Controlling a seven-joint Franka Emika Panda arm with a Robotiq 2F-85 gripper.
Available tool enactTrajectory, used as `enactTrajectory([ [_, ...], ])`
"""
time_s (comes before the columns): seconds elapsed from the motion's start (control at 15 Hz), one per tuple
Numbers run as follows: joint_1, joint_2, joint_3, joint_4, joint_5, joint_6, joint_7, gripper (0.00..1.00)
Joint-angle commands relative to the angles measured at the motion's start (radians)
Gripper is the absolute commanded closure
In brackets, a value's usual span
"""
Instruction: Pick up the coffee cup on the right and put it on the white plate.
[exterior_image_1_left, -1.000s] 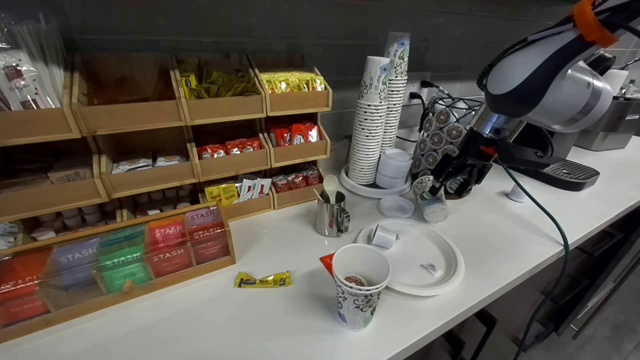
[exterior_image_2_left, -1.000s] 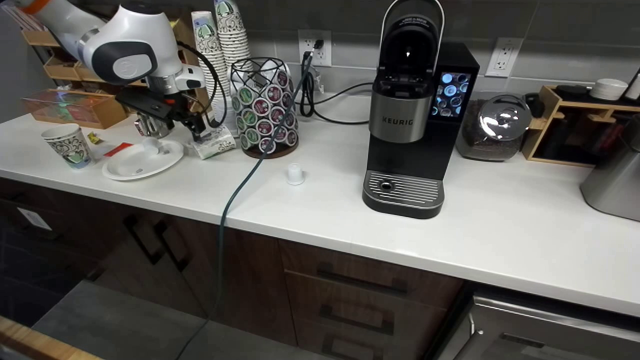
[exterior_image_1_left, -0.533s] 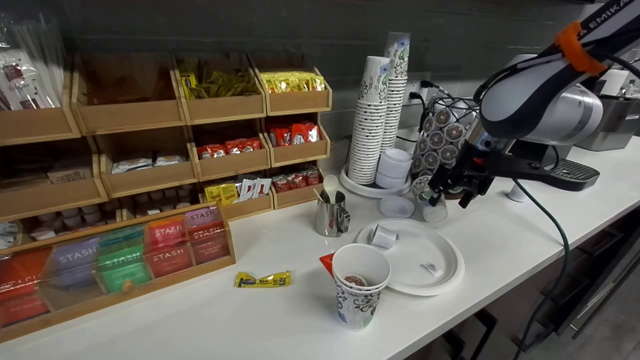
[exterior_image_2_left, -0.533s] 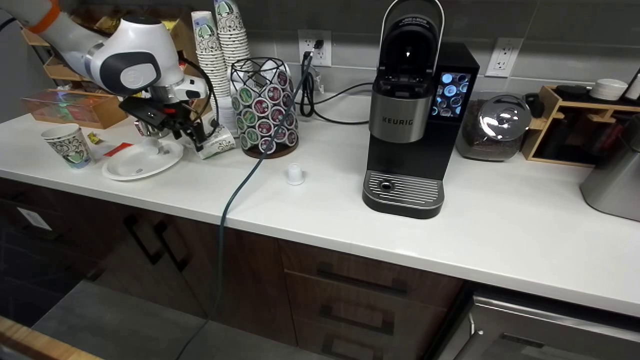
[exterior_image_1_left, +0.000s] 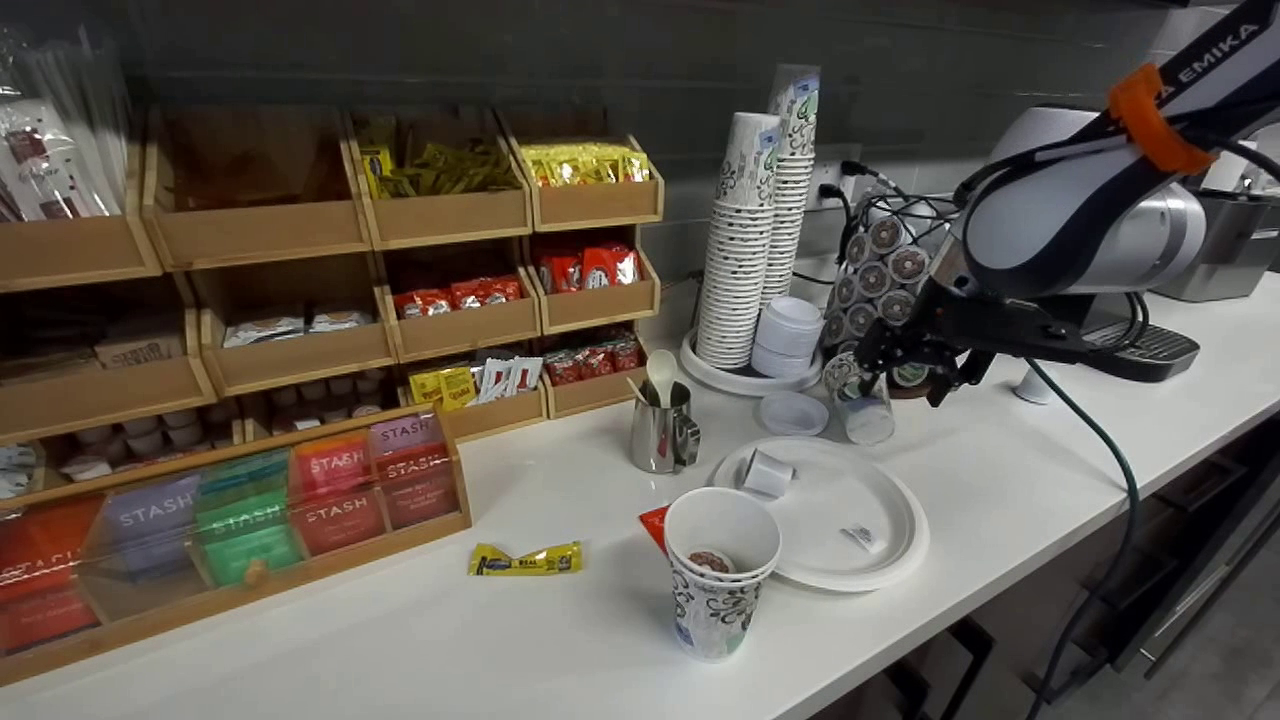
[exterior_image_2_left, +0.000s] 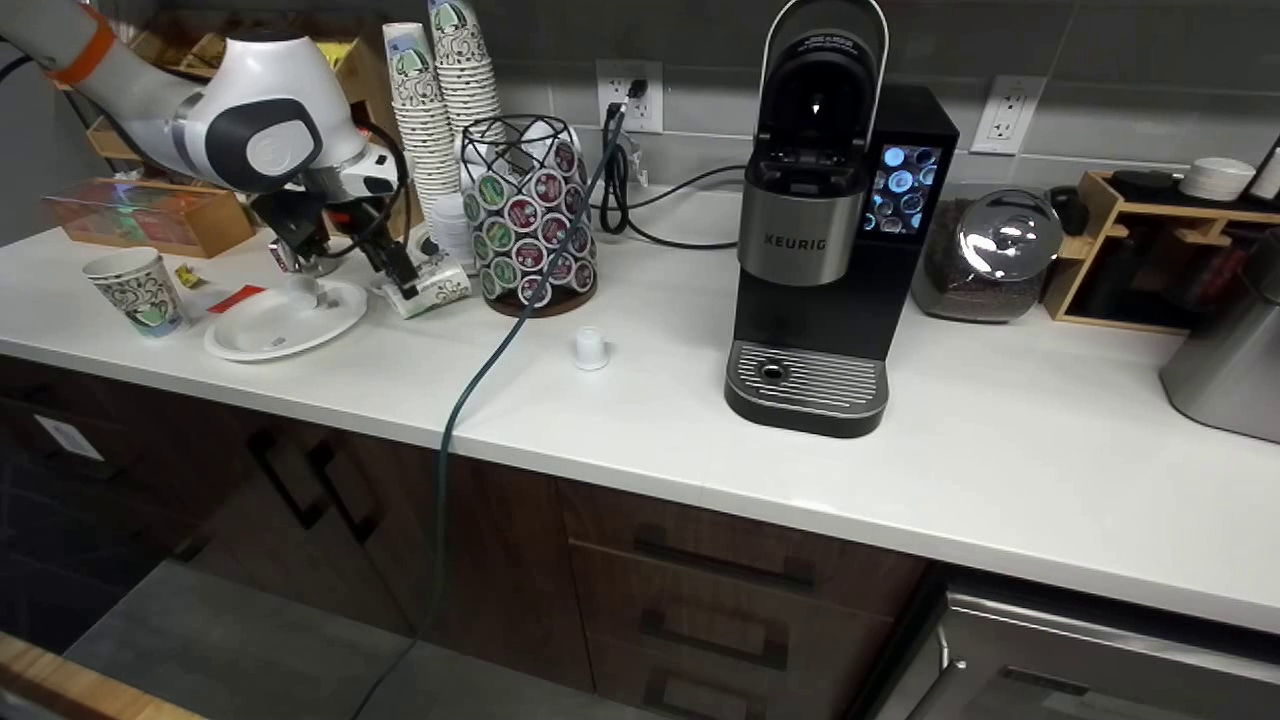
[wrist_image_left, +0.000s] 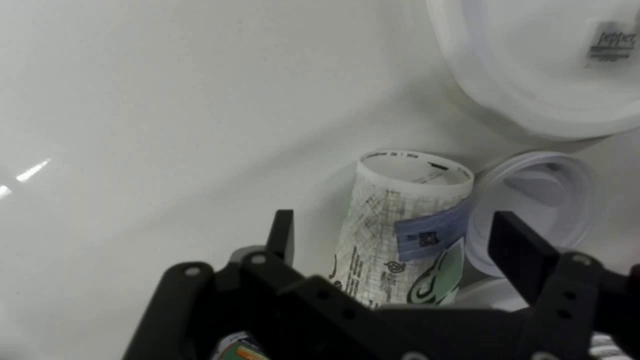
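Note:
The coffee cup (exterior_image_1_left: 870, 422) is a small white paper cup with a dark and green print. It lies on its side on the counter, beside the white plate (exterior_image_1_left: 908, 550). The cup also shows in an exterior view (exterior_image_2_left: 445, 290) and in the wrist view (wrist_image_left: 395, 235), where a blue patch shows on its side. My gripper (exterior_image_1_left: 903, 392) is open just over the cup. In the wrist view my gripper (wrist_image_left: 392, 214) has one black finger on each side of the cup, both apart from it. The cup's lower part is hidden by the gripper there.
A white plastic lid (wrist_image_left: 532, 210) lies against the cup. A pod carousel (exterior_image_2_left: 525, 230) and cup stacks (exterior_image_1_left: 738, 280) stand close behind. The plate holds a small white pod cup (exterior_image_1_left: 768, 473) and a pepper packet (exterior_image_1_left: 860, 538). A larger patterned cup (exterior_image_1_left: 715, 615) and steel pitcher (exterior_image_1_left: 660, 440) stand nearby.
My wrist has turned and tilted over the cup, and the fingers look farther apart in an exterior view. The arm has shifted slightly. The cup and plate have not moved.

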Motion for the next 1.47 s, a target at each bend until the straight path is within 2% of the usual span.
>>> enactTrajectory([
  [0.0,0.115,0.036,-0.099,0.014,-0.105,-0.006,0.220,0.00],
  [0.13,0.136,0.063,-0.103,0.032,-0.111,-0.006,0.264,0.00],
  [0.4,0.123,0.125,-0.051,0.073,-0.078,0.052,0.200,0.00],
  [0.53,0.137,0.151,-0.067,0.090,-0.100,0.101,0.185,0.00],
  [0.67,0.170,0.175,-0.119,0.108,-0.136,0.109,0.195,0.00],
  [0.8,0.177,0.190,-0.142,0.123,-0.146,0.102,0.192,0.00],
  [0.93,0.161,0.198,-0.137,0.133,-0.143,0.091,0.161,0.01],
  [1.0,0.146,0.193,-0.122,0.133,-0.135,0.071,0.136,0.25],
  [1.07,0.140,0.192,-0.117,0.135,-0.131,0.060,0.122,0.26],
  [1.13,0.130,0.181,-0.110,0.131,-0.131,0.034,0.099,0.31],
  [1.27,0.131,0.160,-0.117,0.124,-0.139,-0.021,0.086,0.49],
  [1.4,0.115,0.136,-0.105,0.118,-0.136,-0.054,0.064,0.61],
])
